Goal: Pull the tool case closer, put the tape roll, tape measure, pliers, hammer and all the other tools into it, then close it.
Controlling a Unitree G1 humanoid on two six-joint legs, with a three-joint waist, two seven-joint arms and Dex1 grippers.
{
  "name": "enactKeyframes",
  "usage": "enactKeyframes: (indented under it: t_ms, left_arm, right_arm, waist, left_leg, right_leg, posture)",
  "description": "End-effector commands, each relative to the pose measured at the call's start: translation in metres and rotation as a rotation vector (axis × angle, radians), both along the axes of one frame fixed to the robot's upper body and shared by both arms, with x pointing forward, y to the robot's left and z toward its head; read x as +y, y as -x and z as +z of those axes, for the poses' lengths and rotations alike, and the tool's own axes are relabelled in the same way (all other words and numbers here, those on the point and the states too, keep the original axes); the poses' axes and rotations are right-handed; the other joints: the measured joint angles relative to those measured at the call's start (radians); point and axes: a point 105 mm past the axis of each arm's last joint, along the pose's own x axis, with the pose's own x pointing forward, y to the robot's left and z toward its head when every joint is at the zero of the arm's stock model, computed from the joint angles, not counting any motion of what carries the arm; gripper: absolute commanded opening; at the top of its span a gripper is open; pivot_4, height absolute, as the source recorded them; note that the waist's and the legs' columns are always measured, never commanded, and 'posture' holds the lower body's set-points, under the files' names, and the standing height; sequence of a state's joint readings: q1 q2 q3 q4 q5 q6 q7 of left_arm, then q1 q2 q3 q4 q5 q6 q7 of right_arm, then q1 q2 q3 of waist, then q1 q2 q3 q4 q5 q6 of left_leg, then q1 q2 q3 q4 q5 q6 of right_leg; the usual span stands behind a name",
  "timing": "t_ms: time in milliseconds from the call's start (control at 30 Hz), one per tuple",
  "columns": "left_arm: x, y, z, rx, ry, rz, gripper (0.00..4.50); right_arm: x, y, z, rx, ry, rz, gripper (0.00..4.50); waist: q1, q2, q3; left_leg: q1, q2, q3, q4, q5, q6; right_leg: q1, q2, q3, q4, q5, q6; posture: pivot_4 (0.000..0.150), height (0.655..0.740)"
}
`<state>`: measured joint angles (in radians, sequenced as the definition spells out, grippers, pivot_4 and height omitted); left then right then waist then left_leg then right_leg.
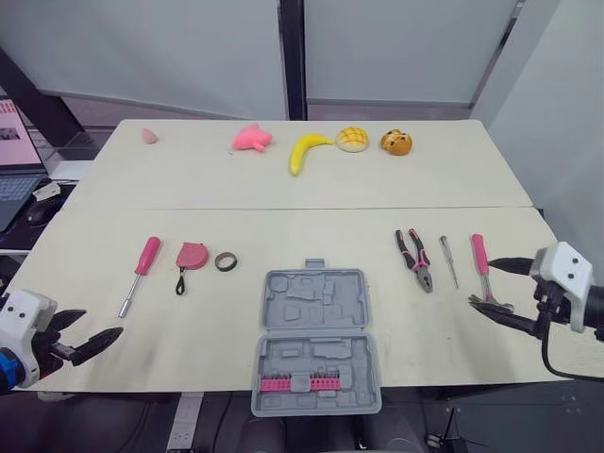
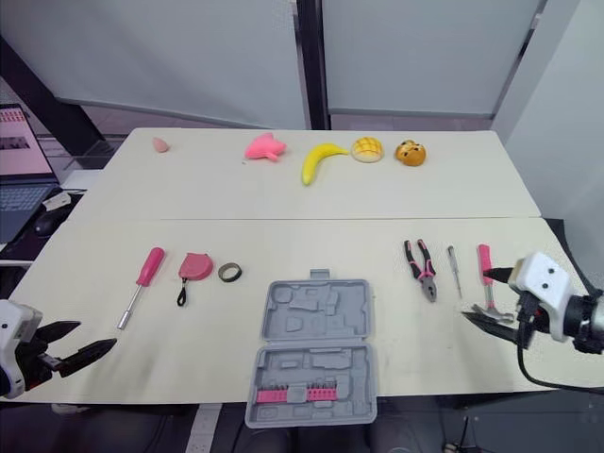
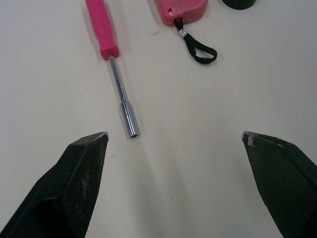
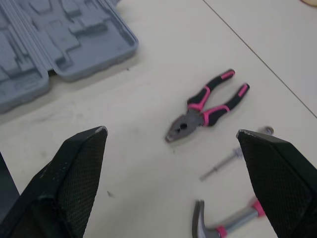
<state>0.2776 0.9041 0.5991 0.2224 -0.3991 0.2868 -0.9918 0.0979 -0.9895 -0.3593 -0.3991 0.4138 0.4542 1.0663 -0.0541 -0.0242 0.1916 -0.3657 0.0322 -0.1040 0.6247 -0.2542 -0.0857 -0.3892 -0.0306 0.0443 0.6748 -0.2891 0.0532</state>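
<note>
Nothing is packed yet: we see the tool case [image 1: 316, 340] open at near middle, tape roll [image 1: 226, 261] and tape measure [image 1: 191, 257] left, pliers [image 1: 414, 260] and hammer [image 1: 482, 269] right. Left gripper [image 3: 174, 135] and right gripper [image 4: 171, 130] fingers stand wide.

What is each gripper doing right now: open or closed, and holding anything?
Left gripper: open, holding nothing.
Right gripper: open, holding nothing.
</note>
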Motion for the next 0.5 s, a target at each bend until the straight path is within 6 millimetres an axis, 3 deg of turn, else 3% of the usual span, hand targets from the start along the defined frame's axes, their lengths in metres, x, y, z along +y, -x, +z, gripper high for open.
enactKeyframes:
  t_ms: [33,167,267,367,500]
  left_arm:
    - [0.000,0.003,0.013,-0.049,0.005,0.046,4.50]
    - [-0.012,0.005,0.011,-0.030,0.019,0.029,4.50]
    - [-0.024,-0.003,0.021,-0.050,0.015,-0.041,4.50]
    - [-0.038,-0.013,0.032,-0.074,-0.006,-0.139,3.89]
    - [-0.065,-0.028,0.043,-0.086,-0.033,-0.306,2.59]
  right_arm:
    - [0.041,0.002,0.019,-0.040,-0.069,0.117,4.46]
    - [0.078,0.003,0.027,-0.047,-0.134,0.218,4.46]
    - [0.100,0.002,0.031,-0.045,-0.178,0.283,4.46]
    - [0.114,0.000,0.031,-0.041,-0.191,0.327,4.50]
    - [0.126,-0.002,0.029,-0.050,-0.194,0.362,4.50]
  waist:
    - [-0.001,0.000,0.000]
    - [0.003,-0.001,0.000]
    - [0.008,-0.002,0.001]
    - [0.020,-0.003,0.001]
    - [0.025,-0.003,0.002]
  left_leg:
    - [0.000,0.000,0.000,0.000,0.000,0.000]
    - [0.000,0.000,-0.001,0.000,0.000,0.000]
    - [0.000,0.000,-0.001,0.001,0.000,0.000]
    - [0.000,0.000,-0.001,0.001,0.000,0.000]
    - [-0.001,0.000,-0.001,0.000,0.000,0.000]
  right_leg:
    - [0.000,0.000,0.000,0.000,0.000,0.000]
    - [0.000,0.000,0.000,0.000,0.000,0.000]
    - [0.000,0.000,-0.001,0.000,0.000,0.000]
    - [0.000,0.000,-0.001,0.000,-0.001,-0.001]
    - [0.000,0.000,-0.001,-0.001,0.000,-0.001]
  posture:
    - [0.150,0.7400]
    - [0.150,0.7400]
    - [0.150,0.7400]
    - [0.150,0.7400]
    - [0.150,0.7400]
